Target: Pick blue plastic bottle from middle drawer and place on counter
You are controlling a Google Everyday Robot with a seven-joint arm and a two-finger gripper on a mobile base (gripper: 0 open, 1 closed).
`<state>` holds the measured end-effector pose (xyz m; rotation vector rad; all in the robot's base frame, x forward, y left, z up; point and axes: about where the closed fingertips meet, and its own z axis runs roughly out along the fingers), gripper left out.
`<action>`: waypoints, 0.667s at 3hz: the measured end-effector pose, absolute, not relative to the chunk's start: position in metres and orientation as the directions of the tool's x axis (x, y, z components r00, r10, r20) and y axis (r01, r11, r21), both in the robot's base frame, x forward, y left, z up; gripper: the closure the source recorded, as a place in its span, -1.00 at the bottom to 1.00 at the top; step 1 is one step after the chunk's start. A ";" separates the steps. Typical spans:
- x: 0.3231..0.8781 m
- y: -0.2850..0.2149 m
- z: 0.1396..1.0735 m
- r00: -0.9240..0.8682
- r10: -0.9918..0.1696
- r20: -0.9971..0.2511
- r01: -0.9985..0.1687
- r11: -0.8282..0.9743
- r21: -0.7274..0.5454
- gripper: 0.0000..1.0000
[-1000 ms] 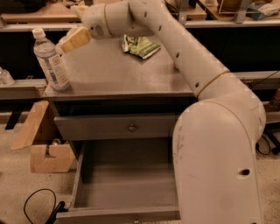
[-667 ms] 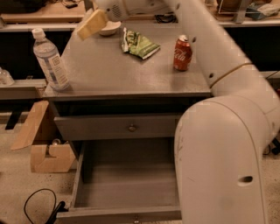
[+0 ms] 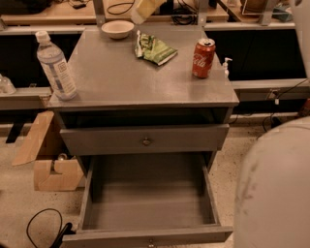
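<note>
Since the earlier frame the arm has swung up and back off the counter. The gripper shows now at the top edge, and parts of the arm at the right edge.

- Nearest, right: the robot's pale arm.
- Below the cabinet front: the middle drawer, pulled fully out, grey floor showing.
- Left of the drawer, on the floor: a cardboard box.
- Above the drawer: a shut drawer front with a brass knob.
- Counter, front left corner: the blue plastic bottle, upright, white cap on.
- Counter, right: a Coca-Cola can, upright, well apart from the bottle.
- Mid-rear: a green snack bag, lying flat.
- Rear edge: a pale bowl.
- The gripper sits just beyond the bowl, probably over the far bench. It is cut off by the frame, so I cannot tell whether it is open or closed.
</note>
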<state>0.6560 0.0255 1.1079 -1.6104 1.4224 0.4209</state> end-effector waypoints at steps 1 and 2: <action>0.628 -0.038 1.143 0.225 -0.684 -0.693 -0.840 0.225 -0.494 -1.00; 0.578 -0.091 1.193 0.189 -0.724 -0.664 -0.700 0.375 -0.608 -1.00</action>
